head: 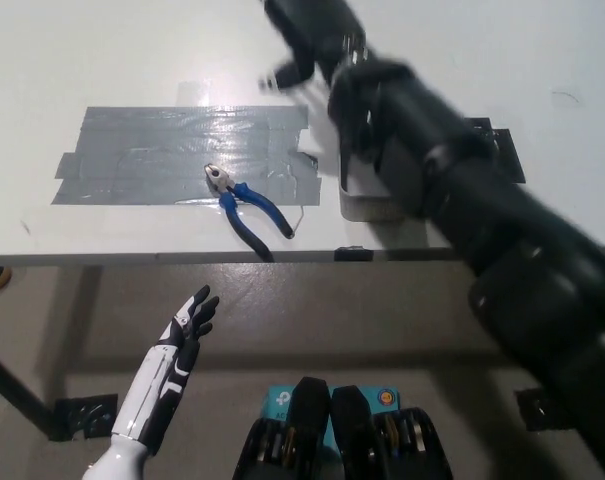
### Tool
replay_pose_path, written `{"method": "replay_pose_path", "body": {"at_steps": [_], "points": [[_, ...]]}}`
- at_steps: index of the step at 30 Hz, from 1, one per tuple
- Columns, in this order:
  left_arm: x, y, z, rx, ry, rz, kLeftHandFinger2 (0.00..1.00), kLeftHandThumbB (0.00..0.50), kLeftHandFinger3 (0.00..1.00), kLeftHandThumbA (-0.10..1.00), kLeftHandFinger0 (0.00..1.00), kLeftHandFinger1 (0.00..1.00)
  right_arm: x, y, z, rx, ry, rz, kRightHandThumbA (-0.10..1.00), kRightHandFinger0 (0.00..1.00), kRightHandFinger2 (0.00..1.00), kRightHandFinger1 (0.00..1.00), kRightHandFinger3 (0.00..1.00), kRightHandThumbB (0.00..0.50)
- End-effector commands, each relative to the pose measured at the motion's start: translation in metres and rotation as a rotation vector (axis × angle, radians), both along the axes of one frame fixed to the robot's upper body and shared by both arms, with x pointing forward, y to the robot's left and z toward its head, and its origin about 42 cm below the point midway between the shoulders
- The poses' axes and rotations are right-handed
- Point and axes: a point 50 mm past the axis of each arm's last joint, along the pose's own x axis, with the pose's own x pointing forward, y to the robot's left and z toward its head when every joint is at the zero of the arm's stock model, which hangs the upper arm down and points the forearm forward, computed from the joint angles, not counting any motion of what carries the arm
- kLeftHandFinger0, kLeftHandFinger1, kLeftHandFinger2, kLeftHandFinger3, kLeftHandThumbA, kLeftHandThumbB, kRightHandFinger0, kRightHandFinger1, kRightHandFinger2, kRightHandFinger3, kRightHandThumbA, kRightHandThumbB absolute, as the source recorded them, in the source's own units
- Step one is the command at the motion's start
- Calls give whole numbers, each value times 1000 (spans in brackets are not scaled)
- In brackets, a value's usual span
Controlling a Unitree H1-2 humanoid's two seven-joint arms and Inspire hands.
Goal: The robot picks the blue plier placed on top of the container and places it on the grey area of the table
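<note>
**Plier set down, partly on grey area; right arm above counter**

The blue plier (248,207) lay on the counter (102,60), jaws resting on the grey area (152,150), handles reaching past its near edge toward the counter edge. Nothing touched it. The container (360,200) stood just right of the grey area, largely hidden by the black arm. The right hand (307,30) was high at the far side, blurred; whether spread or closed could not be told. The left hand (177,345) was held in the air in front of the counter, fingers spread, empty. Judgement: placement appeared done; the next move called only for withdrawing the right arm without striking the container.
</note>
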Motion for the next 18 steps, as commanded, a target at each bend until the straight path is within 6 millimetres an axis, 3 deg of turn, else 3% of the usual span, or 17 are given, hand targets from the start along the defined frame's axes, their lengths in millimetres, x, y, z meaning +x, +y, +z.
{"method": "replay_pose_path", "body": {"at_steps": [1,4,7,8,9,12,18], "points": [[10,-2,13,-19,-65,6,1000,0,1000,1000,1000,1000,-42,-12,169,324,-389,290,1000,1000,1000,1000,1000,341],[18,-2,17,-36,-92,33,1000,0,1000,1000,1000,1000,-64,-41,191,398,-461,373,1000,1000,1000,1000,1000,326],[26,2,24,-43,-116,64,1000,0,1000,1000,1000,1000,-107,-100,184,511,-499,428,1000,1000,1000,1000,1000,320],[28,3,26,-39,-121,68,1000,0,1000,1000,1000,1000,-112,-106,182,521,-504,428,1000,1000,1000,1000,1000,321],[33,5,29,-38,-127,76,1000,0,1000,1000,1000,1000,-130,-135,167,555,-507,424,1000,1000,1000,1000,1000,324],[43,7,37,-42,-141,82,1000,0,1000,1000,1000,1000,-167,-180,136,604,-484,414,1000,1000,1000,1000,1000,348],[58,5,45,-51,-146,65,1000,0,1000,1000,1000,1000,-235,-249,78,629,-526,391,1000,1000,1000,1000,1000,320]]}}
